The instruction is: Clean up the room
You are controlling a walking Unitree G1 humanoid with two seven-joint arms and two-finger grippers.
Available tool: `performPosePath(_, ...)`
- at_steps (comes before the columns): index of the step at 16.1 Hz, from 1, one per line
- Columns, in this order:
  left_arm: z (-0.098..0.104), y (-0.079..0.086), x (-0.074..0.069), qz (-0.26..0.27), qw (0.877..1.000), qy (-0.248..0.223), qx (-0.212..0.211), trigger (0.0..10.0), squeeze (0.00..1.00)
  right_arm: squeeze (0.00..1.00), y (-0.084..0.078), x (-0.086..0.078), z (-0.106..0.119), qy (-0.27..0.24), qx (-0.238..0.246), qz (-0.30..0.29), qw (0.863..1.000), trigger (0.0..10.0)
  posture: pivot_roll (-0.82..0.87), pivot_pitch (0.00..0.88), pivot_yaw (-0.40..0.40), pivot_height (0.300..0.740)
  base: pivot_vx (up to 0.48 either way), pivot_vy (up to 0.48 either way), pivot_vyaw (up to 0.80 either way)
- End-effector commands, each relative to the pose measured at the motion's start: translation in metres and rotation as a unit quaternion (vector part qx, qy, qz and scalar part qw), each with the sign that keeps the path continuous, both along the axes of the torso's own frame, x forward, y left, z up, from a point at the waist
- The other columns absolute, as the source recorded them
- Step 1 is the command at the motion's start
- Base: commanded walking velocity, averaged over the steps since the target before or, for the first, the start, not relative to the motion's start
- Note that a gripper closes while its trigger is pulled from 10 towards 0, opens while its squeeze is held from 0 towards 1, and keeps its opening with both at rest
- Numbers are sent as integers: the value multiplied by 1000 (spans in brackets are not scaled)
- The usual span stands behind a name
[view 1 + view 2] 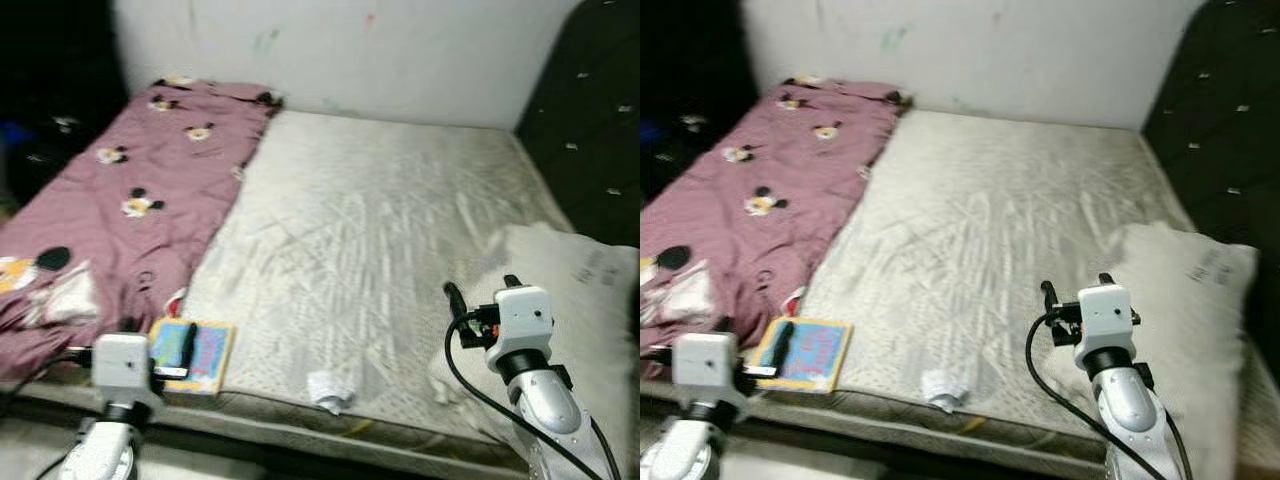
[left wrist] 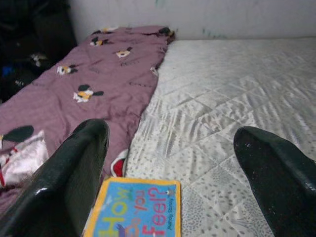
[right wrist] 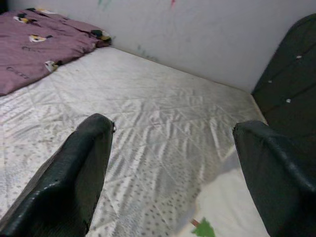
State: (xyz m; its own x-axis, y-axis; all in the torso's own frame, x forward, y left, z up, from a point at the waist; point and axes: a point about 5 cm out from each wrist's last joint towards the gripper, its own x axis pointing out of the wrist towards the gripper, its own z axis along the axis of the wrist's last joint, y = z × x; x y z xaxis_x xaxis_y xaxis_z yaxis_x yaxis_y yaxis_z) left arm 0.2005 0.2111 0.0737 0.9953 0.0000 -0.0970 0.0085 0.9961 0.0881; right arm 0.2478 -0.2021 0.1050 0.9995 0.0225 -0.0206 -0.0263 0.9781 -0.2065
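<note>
The left gripper (image 2: 170, 173), fingers apart, is held over a book (image 1: 192, 355) at the mattress (image 1: 380, 240) edge. The right gripper (image 3: 173, 173), also apart, is held beside a pillow (image 1: 570, 300).

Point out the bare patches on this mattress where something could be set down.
The widest free patch is the middle of the mattress, bordered by the pink blanket, the wall and the pillow. The front edge is crowded: picture book under the left gripper, crumpled paper, right gripper.
</note>
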Motion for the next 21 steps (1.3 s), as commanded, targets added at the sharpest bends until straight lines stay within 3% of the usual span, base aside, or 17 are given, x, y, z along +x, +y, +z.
performPosePath(1, 2, 4, -3, 4, 1000, 0, 0, 10000, 0, 0, 5, 1, 2, -2, 7, 6, 1000, 10000, 53, 0, -58, 740, 0, 0, 800)
performPosePath(5, 3, 4, -1, 13, 1000, 2, 5, 10000, 0, 0, 11, 4, 2, -2, 26, 3, 1000, 10000, 59, 0, -64, 740, 0, 0, 262)
performPosePath(12, -1, -9, 3, 11, 999, 12, -36, 10000, 0, 0, 21, 15, 0, 0, 66, -17, 998, 10000, 62, 0, -62, 740, 0, 0, 0)
performPosePath(16, -3, -10, 16, 15, 998, 15, -64, 10000, 0, 0, 23, 25, -6, 8, 95, -30, 995, 10000, 74, 0, -56, 740, 0, 0, 0)
performPosePath(17, 10, -11, 27, -5, 998, -2, -58, 10000, 0, 0, 26, 31, 3, -5, 104, -20, 994, 10000, 77, 0, -64, 740, 0, 0, 0)
performPosePath(19, 26, -14, 35, -22, 998, -20, -62, 10000, 0, 0, 35, 32, 16, -18, 113, 9, 993, 10000, 89, 0, -74, 740, 0, 0, 0)
performPosePath(21, 18, -14, 22, -17, 999, -7, -50, 10000, 0, 0, 38, 19, 14, -13, 108, 25, 994, 10000, 88, 0, -68, 740, 0, 0, 0)
